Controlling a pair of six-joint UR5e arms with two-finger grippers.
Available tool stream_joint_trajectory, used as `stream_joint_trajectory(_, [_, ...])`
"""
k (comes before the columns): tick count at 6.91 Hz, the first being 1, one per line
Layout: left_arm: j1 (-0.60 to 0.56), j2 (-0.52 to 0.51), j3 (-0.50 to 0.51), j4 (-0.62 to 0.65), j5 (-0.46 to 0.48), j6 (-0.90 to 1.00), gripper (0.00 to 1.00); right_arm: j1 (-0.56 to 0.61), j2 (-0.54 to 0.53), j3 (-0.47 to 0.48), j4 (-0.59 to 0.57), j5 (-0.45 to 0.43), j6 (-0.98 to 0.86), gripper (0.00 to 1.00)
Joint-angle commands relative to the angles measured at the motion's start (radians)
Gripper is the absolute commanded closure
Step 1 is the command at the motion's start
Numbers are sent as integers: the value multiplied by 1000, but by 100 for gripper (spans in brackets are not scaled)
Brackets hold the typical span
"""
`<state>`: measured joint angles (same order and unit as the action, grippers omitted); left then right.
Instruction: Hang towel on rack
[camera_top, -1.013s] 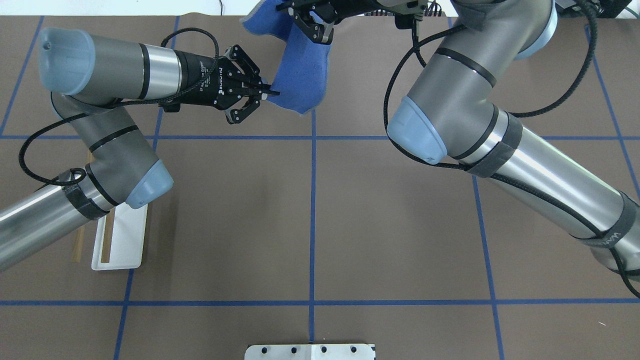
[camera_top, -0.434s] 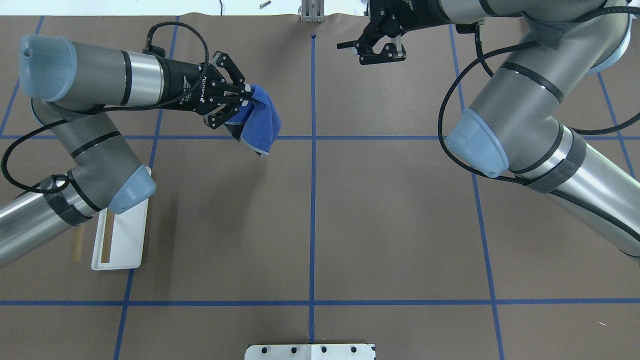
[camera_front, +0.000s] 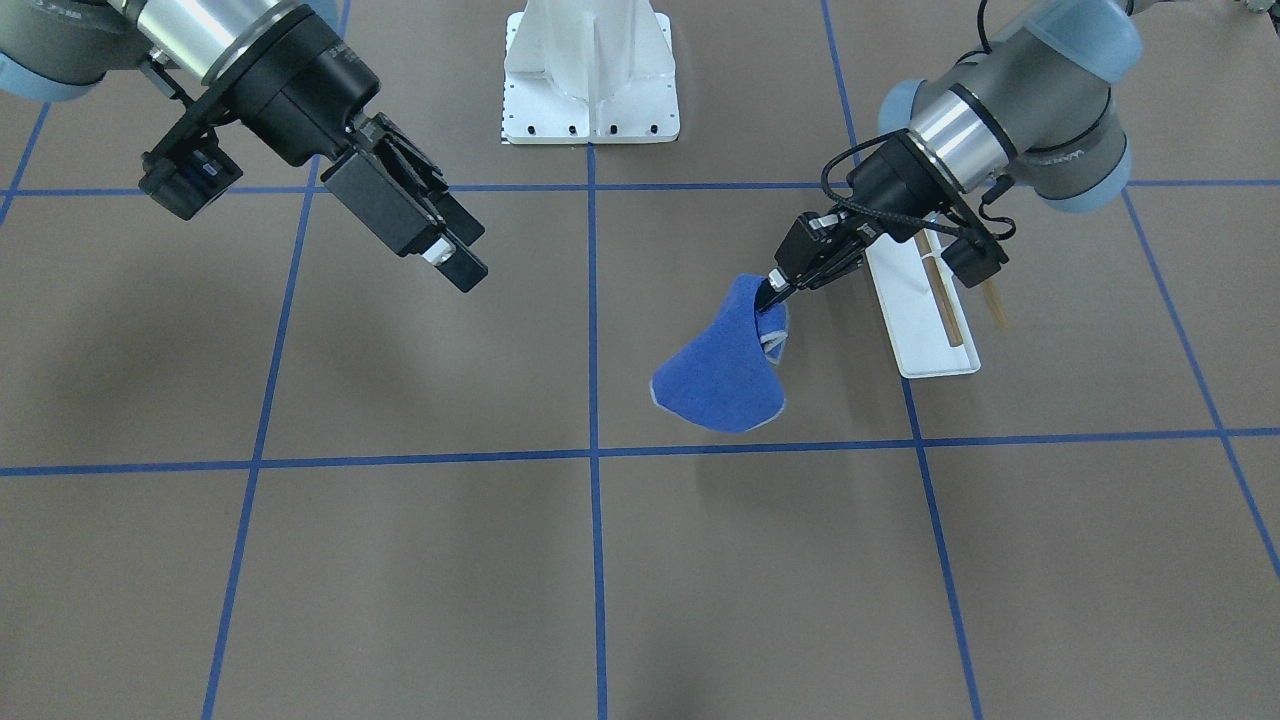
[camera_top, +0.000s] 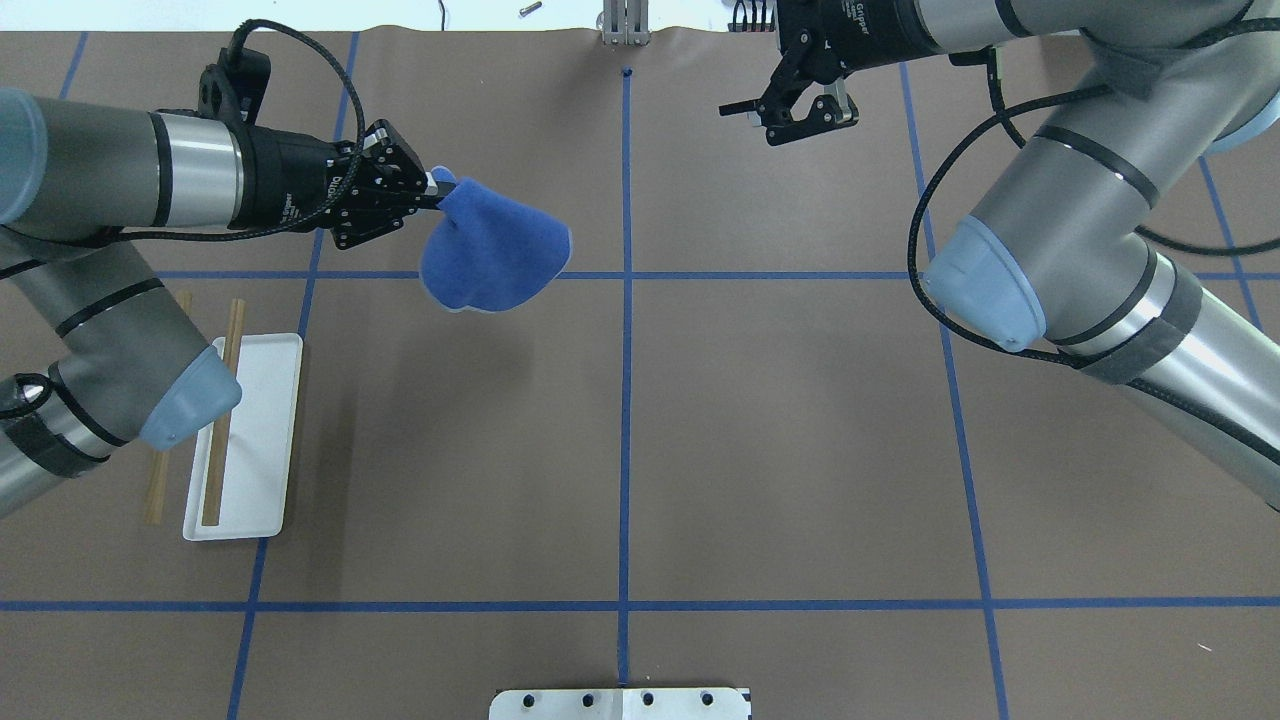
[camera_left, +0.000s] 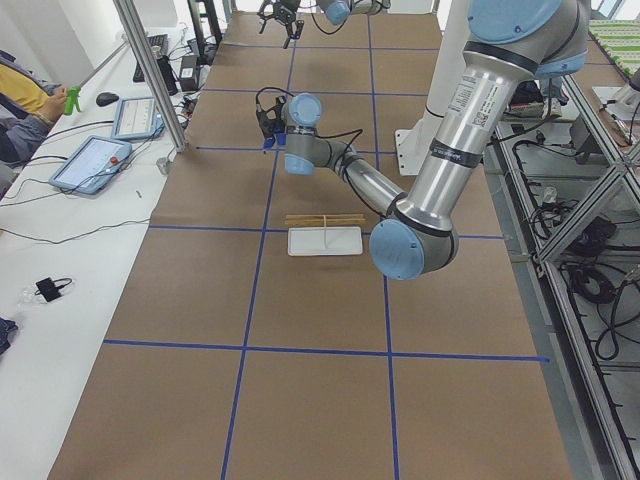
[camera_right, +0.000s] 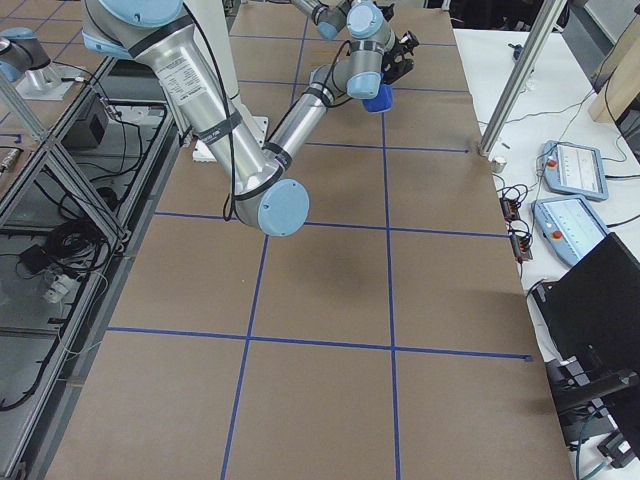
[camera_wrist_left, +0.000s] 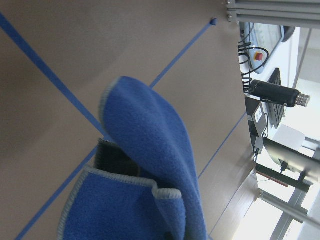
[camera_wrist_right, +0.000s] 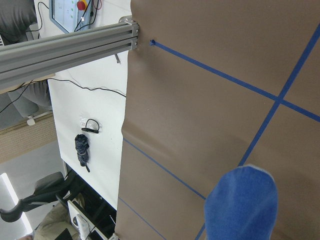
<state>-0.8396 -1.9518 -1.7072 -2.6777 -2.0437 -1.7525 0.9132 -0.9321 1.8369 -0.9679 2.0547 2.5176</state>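
Note:
The royal-blue towel (camera_top: 495, 252) hangs bunched from my left gripper (camera_top: 441, 196), which is shut on one corner and holds it above the table left of the centre line. It also shows in the front-facing view (camera_front: 722, 378) below the left gripper (camera_front: 773, 291), and covers the lower middle of the left wrist view (camera_wrist_left: 145, 165). The rack (camera_top: 245, 440) stands at the left, behind the left arm's elbow, with a white base and two wooden dowels (camera_top: 220, 410). It also shows in the front-facing view (camera_front: 915, 310). My right gripper (camera_top: 755, 118) is open and empty at the far edge, right of centre.
A large white bolted pedestal (camera_front: 590, 70) stands at the robot's side of the table, on the centre line. An aluminium post (camera_top: 625, 25) rises at the far edge. Blue tape lines (camera_top: 625, 400) cross the brown mat.
A second ago both grippers held the towel at the far edge. The right gripper has let go and moved right. The left gripper has drawn back left with the towel.

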Motion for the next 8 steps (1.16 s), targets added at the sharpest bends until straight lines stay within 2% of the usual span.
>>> stream_joint_trajectory(1, [-30,80,-28,19,2,410,100,4,-26,4,-5,4,-101,0])
stream_joint_trajectory(2, [-56,127,-60,53,5,597,100,7,-58,13,-3,7,-220,0])
stream_joint_trajectory(3, [-58,175,-92,56,19,725,100,10,-72,19,-5,5,-259,0])
stream_joint_trajectory(4, [-52,229,-135,61,96,831,100,12,-74,19,-5,5,-261,0])
stream_joint_trajectory(6, [-17,274,-169,58,146,828,100,13,-79,16,-2,4,-278,0])
stream_joint_trajectory(8, [33,303,-187,-5,142,701,100,13,-88,15,-5,2,-296,0])
